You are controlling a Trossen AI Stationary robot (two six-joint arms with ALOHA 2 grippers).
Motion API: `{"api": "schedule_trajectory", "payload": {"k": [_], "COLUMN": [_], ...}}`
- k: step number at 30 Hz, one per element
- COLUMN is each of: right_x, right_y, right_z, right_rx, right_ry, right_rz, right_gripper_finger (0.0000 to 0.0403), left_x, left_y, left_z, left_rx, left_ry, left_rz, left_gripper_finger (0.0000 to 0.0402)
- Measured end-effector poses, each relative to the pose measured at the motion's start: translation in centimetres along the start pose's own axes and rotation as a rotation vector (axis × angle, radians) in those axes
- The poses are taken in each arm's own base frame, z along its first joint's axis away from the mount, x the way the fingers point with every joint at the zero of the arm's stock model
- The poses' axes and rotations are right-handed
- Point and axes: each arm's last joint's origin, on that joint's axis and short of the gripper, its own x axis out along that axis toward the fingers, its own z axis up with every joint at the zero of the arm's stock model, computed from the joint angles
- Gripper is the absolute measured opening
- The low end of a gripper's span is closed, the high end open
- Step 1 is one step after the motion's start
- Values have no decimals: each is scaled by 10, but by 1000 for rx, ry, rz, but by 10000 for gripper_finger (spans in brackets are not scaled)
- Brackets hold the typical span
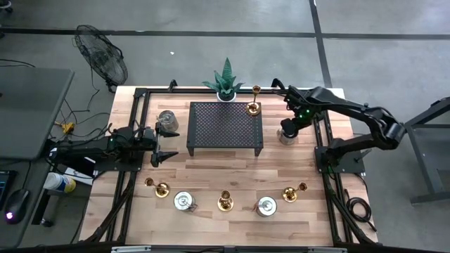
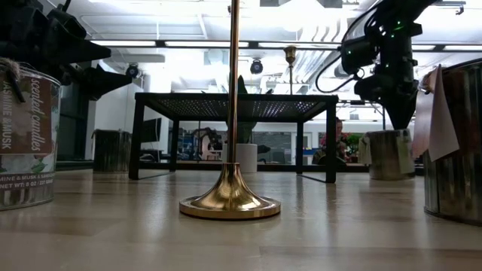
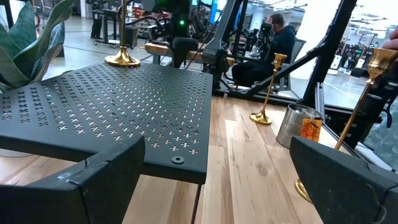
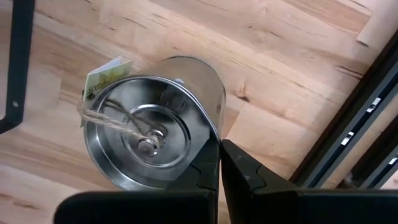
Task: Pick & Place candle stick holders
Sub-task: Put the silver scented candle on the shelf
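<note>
The right hand is hanging directly above a silver candle tin that is standing on the bench just beside the right end of the black perforated rack. Its fingers are pressed together with nothing between them, their tips sitting at the tin's rim, so no grasp is in place; in my judgement they would need to part before any lift.

The left hand is waiting fully spread and empty beside the rack's left end, facing along the bench, with another tin just beside it.

1 brass candlestick holder is standing on the rack's far right corner, near the potted plant; that placement suggests the rack is the drop-off. 5 more pieces are lining the near edge of the bench, well apart from both hands: 3 brass holders and 2 silver tins, evidently awaiting transfer.
</note>
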Motion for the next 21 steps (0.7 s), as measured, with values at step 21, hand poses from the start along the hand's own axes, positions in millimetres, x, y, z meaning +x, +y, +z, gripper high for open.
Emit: {"api": "schedule_trajectory", "payload": {"k": [21], "right_x": [-9], "right_y": [1], "right_z": [-7], "right_rx": [-17], "right_ry": [-28], "right_rz": [38], "right_gripper_finger": [1], "left_x": [0], "left_y": [0], "left_z": [0], "left_rx": [0], "left_ry": [-1], "left_rz": [0], "left_gripper_finger": [392]}}
